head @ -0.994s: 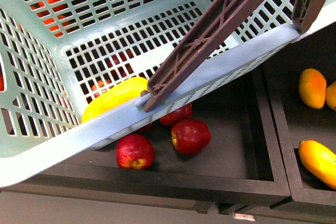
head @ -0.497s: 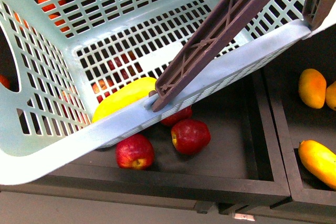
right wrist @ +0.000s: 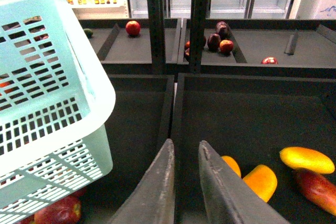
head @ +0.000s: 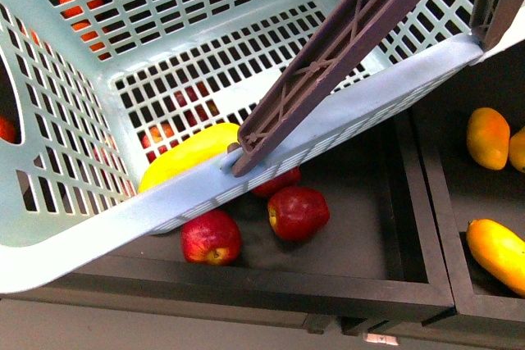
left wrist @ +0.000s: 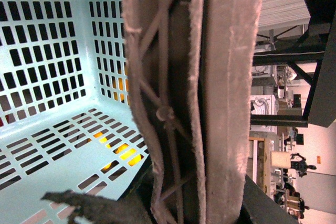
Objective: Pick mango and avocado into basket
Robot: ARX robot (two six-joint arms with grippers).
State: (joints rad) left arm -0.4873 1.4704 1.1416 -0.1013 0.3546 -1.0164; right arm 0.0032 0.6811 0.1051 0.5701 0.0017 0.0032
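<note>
The turquoise basket (head: 344, 116) hangs tilted and fills the upper left of the front view. Its brown handle (head: 328, 63) runs up to the right. A yellow mango (head: 190, 153) lies inside it against the near rim. In the left wrist view my left gripper (left wrist: 194, 203) is shut on the handle (left wrist: 220, 77), which hides the fingertips. My right gripper (right wrist: 185, 145) is open with nothing in it, above the divider between two dark bins, to the right of the basket (right wrist: 52, 108). A small dark green fruit (right wrist: 88, 32) lies on a far shelf; I cannot tell whether it is the avocado.
Red apples (head: 298, 211) (head: 211, 236) lie in the dark bin under the basket. The bin to the right holds yellow-orange fruits (head: 488, 138) (head: 497, 252) (right wrist: 307, 159) (right wrist: 261, 180). More apples (right wrist: 133, 27) and dark fruit (right wrist: 214, 40) sit on the shelf behind black uprights (right wrist: 155, 22).
The basket has swung a little to the right, and the mango inside went with it. The apples below have not moved.
</note>
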